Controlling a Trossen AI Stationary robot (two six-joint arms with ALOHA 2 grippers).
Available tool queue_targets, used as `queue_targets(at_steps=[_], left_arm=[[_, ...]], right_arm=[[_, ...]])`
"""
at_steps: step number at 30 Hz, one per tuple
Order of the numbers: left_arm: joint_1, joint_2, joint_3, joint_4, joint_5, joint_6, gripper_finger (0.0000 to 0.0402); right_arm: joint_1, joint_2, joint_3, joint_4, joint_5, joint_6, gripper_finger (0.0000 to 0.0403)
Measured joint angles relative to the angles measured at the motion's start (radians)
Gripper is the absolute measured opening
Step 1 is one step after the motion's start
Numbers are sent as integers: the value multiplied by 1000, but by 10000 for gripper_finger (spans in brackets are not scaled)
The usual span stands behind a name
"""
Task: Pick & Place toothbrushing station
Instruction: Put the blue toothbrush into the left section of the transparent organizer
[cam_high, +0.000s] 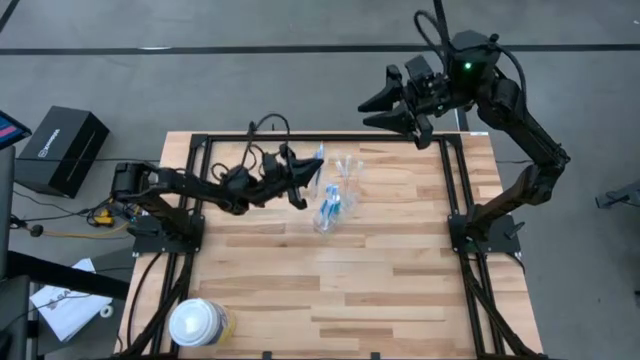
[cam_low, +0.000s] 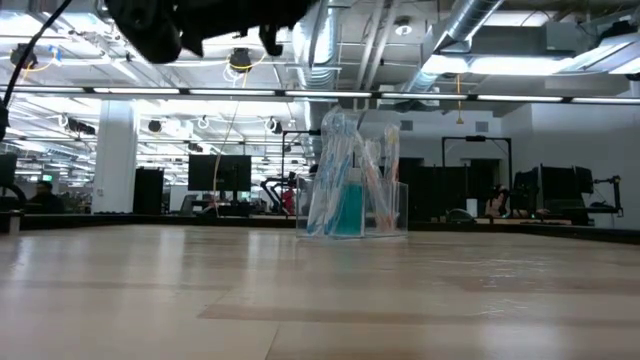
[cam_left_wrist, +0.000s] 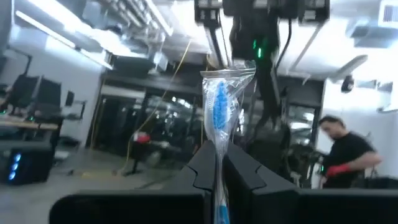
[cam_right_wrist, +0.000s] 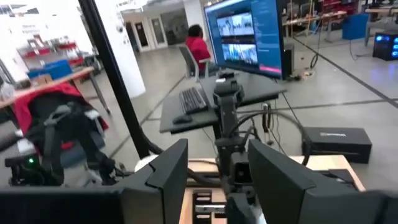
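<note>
Above table, left gripper (cam_left_wrist: 219, 163) pinching wrapped toothbrush (cam_left_wrist: 220, 106)

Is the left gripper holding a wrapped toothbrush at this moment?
Yes: in the left wrist view the left gripper is shut on a blue toothbrush in clear wrapping, which stands up between its fingers.

A pale wooden butcher-block table (cam_high: 380, 270) framed in black rails is carrying a small clear plastic cup (cam_high: 330, 212) of blue, white and orange toothbrushes near its middle, and a large round white-lidded yellowish container (cam_high: 198, 323) is sitting at one corner.
</note>
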Motion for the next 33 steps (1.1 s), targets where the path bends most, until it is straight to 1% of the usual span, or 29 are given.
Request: queue_targets(at_steps=[4, 9, 11, 12, 19, 23, 28, 33], left_arm=[[-9, 32, -69, 43, -39, 1, 3], [-8, 88, -123, 188, -64, 3, 3], [-8, 125, -131, 256, -67, 4, 3], [-8, 144, -130, 265, -66, 4, 2], [-24, 256, -97, 260, -58, -3, 3], [-37, 294, -88, 260, -42, 15, 2], [-42, 331, -88, 259, -30, 30, 2], [-42, 364, -87, 262, 4, 58, 3]], right_arm=[[0, 6, 0, -28, -3, -41, 159], [-2, 6, 0, -27, -5, -90, 159], [-6, 6, 0, -27, -4, -92, 159], [-6, 6, 0, -27, -4, -93, 159], [-6, 11, 0, -40, -4, -134, 159], [-6, 23, 2, -46, -3, -172, 159], [-6, 50, 2, -40, 0, -173, 159], [-1, 86, 0, -49, -3, -184, 159]])
